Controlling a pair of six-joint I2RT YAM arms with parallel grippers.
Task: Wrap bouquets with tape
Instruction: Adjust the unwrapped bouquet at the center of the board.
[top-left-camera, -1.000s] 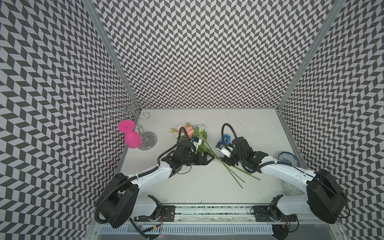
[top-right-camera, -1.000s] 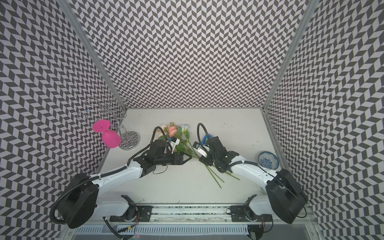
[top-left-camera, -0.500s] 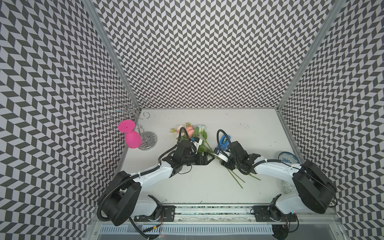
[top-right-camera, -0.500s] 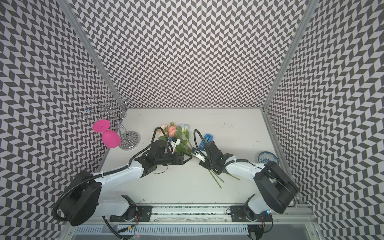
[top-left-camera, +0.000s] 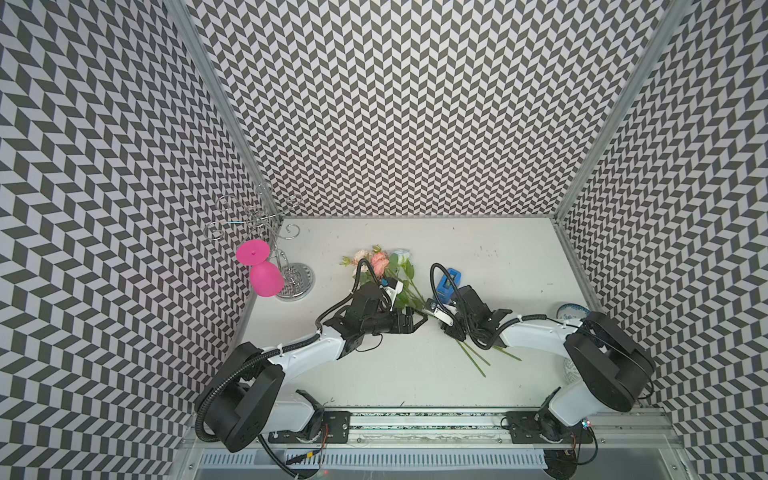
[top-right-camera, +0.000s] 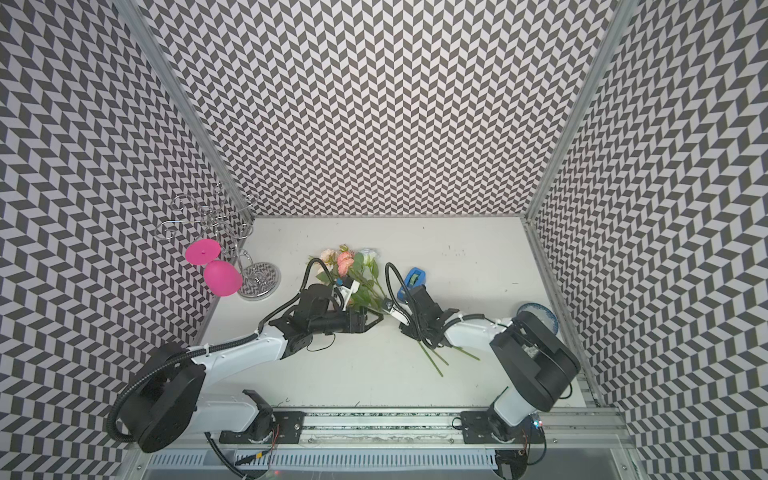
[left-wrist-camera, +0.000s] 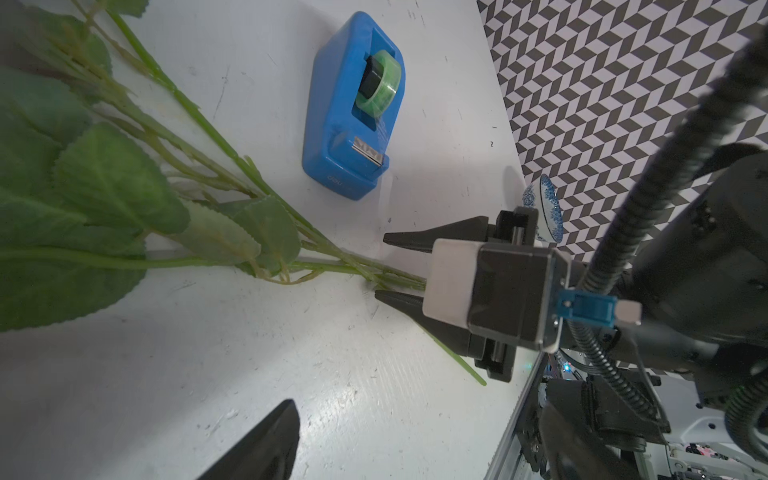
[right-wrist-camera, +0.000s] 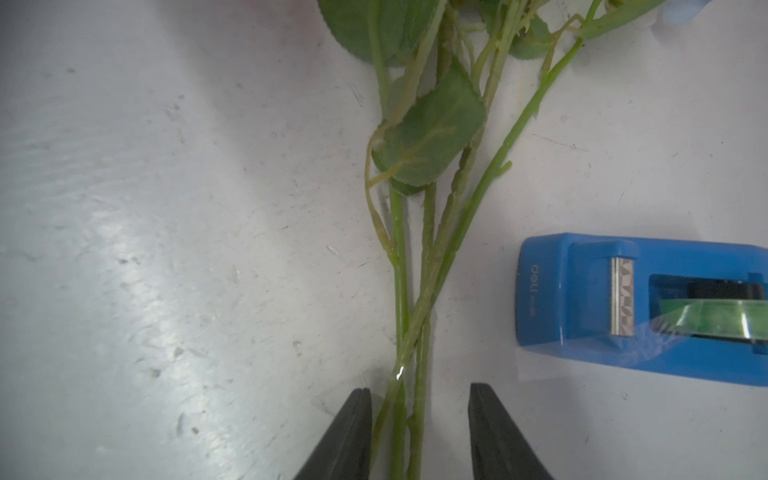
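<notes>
The bouquet (top-left-camera: 390, 272) lies on the white table (top-left-camera: 498, 257), blooms to the back, stems (right-wrist-camera: 419, 257) running forward and to the right. My right gripper (right-wrist-camera: 419, 392) straddles the bundled stems; its left finger is touching them or nearly so, and a gap remains at the other finger. The left wrist view shows the same jaws (left-wrist-camera: 384, 268) either side of the stems. The blue tape dispenser (right-wrist-camera: 582, 307) stands just beside the stems, also in both top views (top-left-camera: 449, 282) (top-right-camera: 411, 282). My left gripper (top-left-camera: 415, 322) is open and empty, facing the right one from the left.
A pink goblet (top-left-camera: 264, 278) hangs on a wire rack (top-left-camera: 297, 280) at the back left. A blue-and-white bowl (top-left-camera: 571, 311) sits by the right wall behind my right arm. Patterned walls enclose three sides.
My right arm has lowered its gripper to the stems, and its jaws have narrowed around them. The left arm has barely moved.
</notes>
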